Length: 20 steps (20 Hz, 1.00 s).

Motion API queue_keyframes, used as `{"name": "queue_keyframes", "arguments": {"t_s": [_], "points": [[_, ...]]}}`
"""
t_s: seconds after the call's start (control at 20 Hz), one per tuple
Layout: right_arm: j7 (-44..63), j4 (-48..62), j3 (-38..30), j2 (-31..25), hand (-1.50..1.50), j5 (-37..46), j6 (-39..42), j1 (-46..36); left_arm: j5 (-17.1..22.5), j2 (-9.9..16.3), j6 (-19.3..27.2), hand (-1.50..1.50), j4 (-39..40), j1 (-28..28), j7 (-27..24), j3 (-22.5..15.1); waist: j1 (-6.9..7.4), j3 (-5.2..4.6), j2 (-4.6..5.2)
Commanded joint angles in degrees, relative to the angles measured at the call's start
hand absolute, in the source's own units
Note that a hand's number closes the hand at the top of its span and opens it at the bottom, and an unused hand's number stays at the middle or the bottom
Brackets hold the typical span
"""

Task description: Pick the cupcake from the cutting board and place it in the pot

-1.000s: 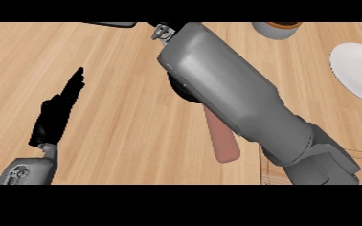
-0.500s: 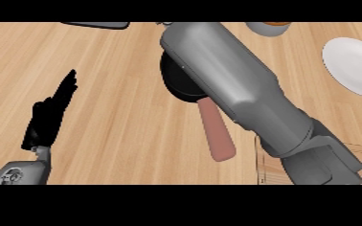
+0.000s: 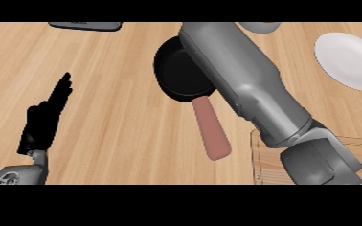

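The pot (image 3: 180,76) sits on the wooden counter (image 3: 120,100) near the middle of the head view, a black round vessel with a reddish-brown handle (image 3: 210,129) running down toward the lower edge. Its dark inside shows nothing that can be made out, and the right forearm (image 3: 244,81) lies across its right half. A white plate (image 3: 343,60) lies at the right edge, bare on the part that shows.

Compared with half a second ago, the pot and its handle sit slightly higher and further left in the view, the plate has also slid higher, and more of the pot's rim is in sight — the forearm still crosses it.

The cupcake shows nowhere, so its place cannot be told. The right hand is out of view beyond the top of the scene, and its fingers cannot be judged. The left hand (image 3: 44,119) rests at the lower left, fingers straight and pointing up, holding nothing. A corner of the cutting board (image 3: 265,158) peeks out beneath the right arm — most of it is hidden. A dark grey object (image 3: 86,25) and a pale rounded one (image 3: 260,26) are cut off at the top.
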Motion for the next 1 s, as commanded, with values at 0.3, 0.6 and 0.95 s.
{"name": "queue_keyframes", "arguments": {"t_s": [0.3, 0.6, 0.95], "points": [[1.09, 9.49, -8.28, 0.77, -1.50, -1.26, -16.91, 4.15, 0.57, 0.71, -0.55, 0.00, -0.76, 0.63, -0.19, 1.27, -0.31, 0.12, 0.67], [-7.08, 11.11, -13.92, 0.24, -1.50, -4.71, -24.66, 5.91, 0.44, -0.33, -0.47, 0.00, -2.13, 0.16, 1.04, 0.26, -0.01, 0.19, 0.85], [-11.22, 10.05, -14.88, -0.06, -1.50, -3.00, -35.50, 2.97, -0.31, -0.02, -0.19, 0.00, -0.67, -0.17, -0.27, 0.83, 0.00, 0.14, 0.73]]}}
